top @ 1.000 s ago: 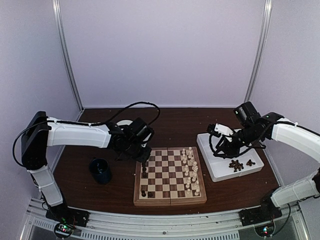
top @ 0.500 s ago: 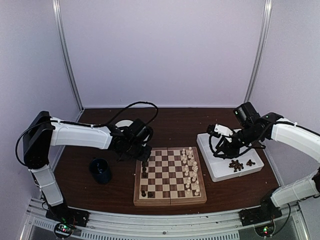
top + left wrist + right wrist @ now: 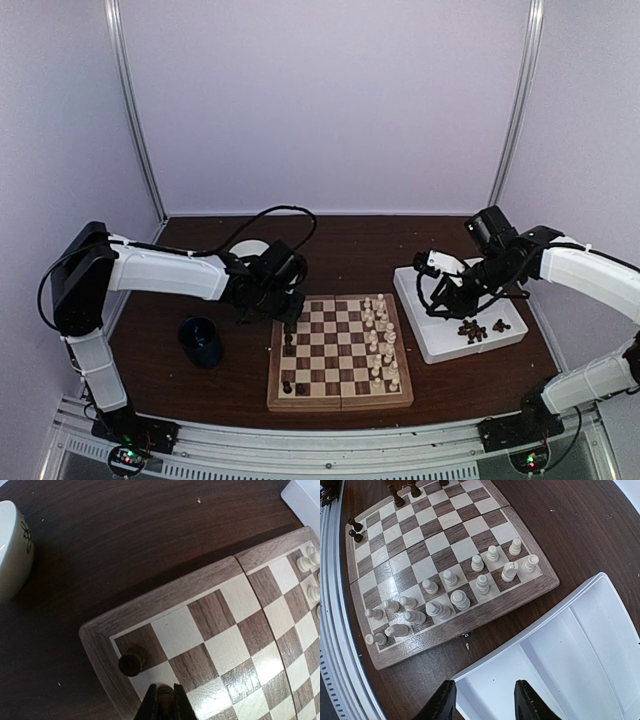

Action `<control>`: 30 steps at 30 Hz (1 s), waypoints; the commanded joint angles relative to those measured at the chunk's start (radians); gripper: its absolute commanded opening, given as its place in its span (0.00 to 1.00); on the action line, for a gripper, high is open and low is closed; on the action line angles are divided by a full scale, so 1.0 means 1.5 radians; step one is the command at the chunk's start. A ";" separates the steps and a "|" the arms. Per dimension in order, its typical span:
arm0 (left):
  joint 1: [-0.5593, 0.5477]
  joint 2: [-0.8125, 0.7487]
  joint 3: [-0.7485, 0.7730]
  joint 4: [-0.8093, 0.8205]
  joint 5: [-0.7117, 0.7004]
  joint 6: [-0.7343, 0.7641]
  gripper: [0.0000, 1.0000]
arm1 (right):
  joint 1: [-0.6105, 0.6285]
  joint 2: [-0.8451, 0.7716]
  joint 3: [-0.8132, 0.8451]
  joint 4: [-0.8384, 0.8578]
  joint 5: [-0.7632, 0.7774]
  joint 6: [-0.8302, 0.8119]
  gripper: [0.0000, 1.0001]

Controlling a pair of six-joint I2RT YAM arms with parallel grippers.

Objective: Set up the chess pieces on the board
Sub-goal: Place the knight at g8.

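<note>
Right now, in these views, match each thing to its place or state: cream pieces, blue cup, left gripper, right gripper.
Column one:
1 cream pieces
2 blue cup
3 left gripper
4 right gripper

Column two:
A shut on a dark piece
B open above the white tray
C left of the board
D standing on the board

Pairs: 1-D, 2-C, 3-A, 4-B

You see a satin wooden board (image 3: 165, 592), grain visible, on a dark matt wood table (image 3: 125, 525). Cream chess pieces (image 3: 482, 583) look lightly glossy; the tray (image 3: 600, 645) at lower right is smooth white plastic.
</note>
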 commanded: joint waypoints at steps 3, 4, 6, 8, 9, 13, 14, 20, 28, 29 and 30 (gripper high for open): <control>0.010 0.016 -0.003 0.034 -0.015 -0.010 0.01 | -0.003 0.005 -0.005 0.008 -0.001 -0.004 0.44; 0.011 0.017 -0.003 0.036 -0.015 -0.011 0.01 | -0.003 0.006 -0.005 0.008 -0.002 -0.004 0.44; 0.011 0.020 -0.006 0.040 -0.014 -0.012 0.01 | -0.004 0.008 -0.005 0.007 -0.003 -0.005 0.44; 0.012 0.023 -0.006 0.040 -0.013 -0.014 0.01 | -0.003 0.009 -0.005 0.007 -0.003 -0.005 0.44; 0.012 0.024 -0.006 0.039 -0.012 -0.016 0.02 | -0.003 0.009 -0.005 0.007 -0.004 -0.005 0.44; 0.012 0.022 -0.004 0.030 -0.008 -0.019 0.10 | -0.003 0.011 -0.004 0.006 -0.004 -0.004 0.44; 0.012 0.020 -0.003 0.027 -0.007 -0.020 0.11 | -0.003 0.012 -0.005 0.006 -0.004 -0.004 0.44; 0.011 -0.009 -0.008 0.005 -0.006 -0.026 0.25 | -0.003 0.013 -0.002 0.005 -0.006 -0.002 0.44; 0.011 -0.078 -0.012 -0.034 -0.004 -0.029 0.36 | -0.022 0.020 0.017 -0.019 0.007 0.000 0.44; 0.011 -0.092 -0.012 -0.046 -0.005 -0.028 0.37 | -0.042 0.020 0.020 -0.028 0.002 -0.006 0.44; 0.010 -0.108 -0.013 -0.055 -0.007 -0.028 0.37 | -0.066 0.021 0.022 -0.038 -0.002 -0.016 0.43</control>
